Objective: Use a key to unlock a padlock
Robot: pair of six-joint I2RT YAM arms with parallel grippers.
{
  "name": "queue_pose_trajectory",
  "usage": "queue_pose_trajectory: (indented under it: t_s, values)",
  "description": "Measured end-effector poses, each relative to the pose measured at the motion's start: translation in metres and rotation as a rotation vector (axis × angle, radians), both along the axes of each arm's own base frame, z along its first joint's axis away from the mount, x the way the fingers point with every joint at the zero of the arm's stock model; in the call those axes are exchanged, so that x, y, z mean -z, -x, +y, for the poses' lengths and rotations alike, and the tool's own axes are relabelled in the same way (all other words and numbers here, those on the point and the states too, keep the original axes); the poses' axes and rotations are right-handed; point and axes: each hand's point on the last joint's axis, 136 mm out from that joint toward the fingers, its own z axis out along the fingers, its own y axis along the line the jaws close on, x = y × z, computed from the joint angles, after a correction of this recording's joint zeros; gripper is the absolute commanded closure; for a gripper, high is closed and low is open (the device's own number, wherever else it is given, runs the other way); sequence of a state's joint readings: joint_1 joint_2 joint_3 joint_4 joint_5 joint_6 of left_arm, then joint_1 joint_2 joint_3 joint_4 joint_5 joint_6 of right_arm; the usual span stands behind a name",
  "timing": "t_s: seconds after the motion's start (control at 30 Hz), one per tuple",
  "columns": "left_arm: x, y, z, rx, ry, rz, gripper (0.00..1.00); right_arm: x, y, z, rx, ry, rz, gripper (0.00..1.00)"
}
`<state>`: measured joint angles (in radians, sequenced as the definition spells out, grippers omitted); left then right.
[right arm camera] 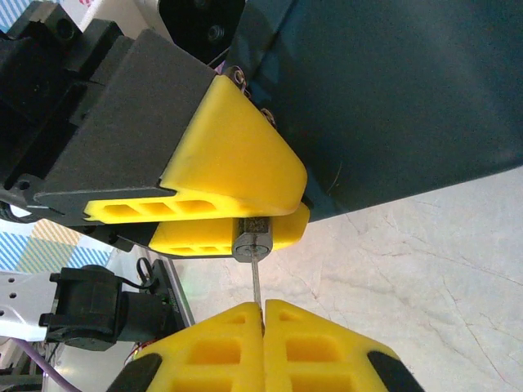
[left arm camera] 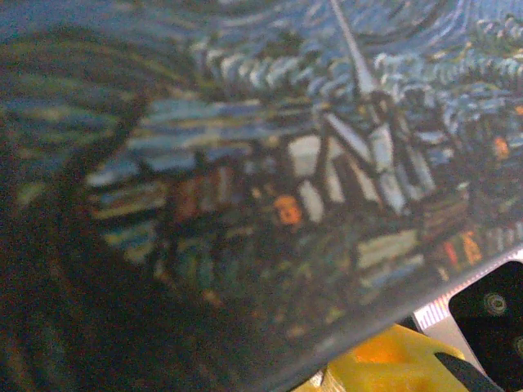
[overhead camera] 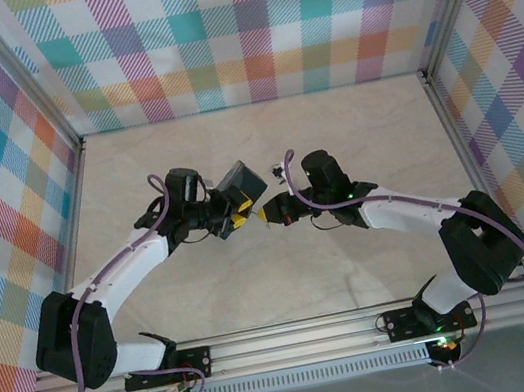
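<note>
A pale marble-look table is ringed by plaid walls, and two arms meet over its middle. The padlock, a small grey metal piece, sits between the jaws of the left gripper. Those jaws are partly closed and clamp its body, lifting it clear of the table. It looks rigid and fairly heavy, and its smooth metal could slip, so a firm grip across the body seems safest. Directly facing it, almost tip to tip, is the right gripper. Its yellow fingertips are pressed fully together on the key, a very thin dark sliver. The key juts straight out beyond the right jaws, and its far end reaches a small grey cylinder, probably the keyway, held between the left fingers. The key looks light but easy to bend or to twist within the pads, so turning it likely needs a firm pinch and a straight line. The left fingers crowd the cylinder and leave the right fingertips little room. Purple cables loop near both wrists.
</note>
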<state>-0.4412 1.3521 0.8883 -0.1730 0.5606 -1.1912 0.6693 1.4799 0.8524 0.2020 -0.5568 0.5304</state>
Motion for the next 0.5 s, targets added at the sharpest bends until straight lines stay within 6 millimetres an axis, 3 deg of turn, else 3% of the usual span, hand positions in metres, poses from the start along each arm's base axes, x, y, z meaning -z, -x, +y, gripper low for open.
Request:
queue_pose_trajectory:
  t_s: [0.5]
  values:
    - [0.0053,-0.0009,0.0037,-0.041,0.017,0.044,0.82,0.0036,-0.0008,0.0087,-0.017,0.002,-0.018,0.95]
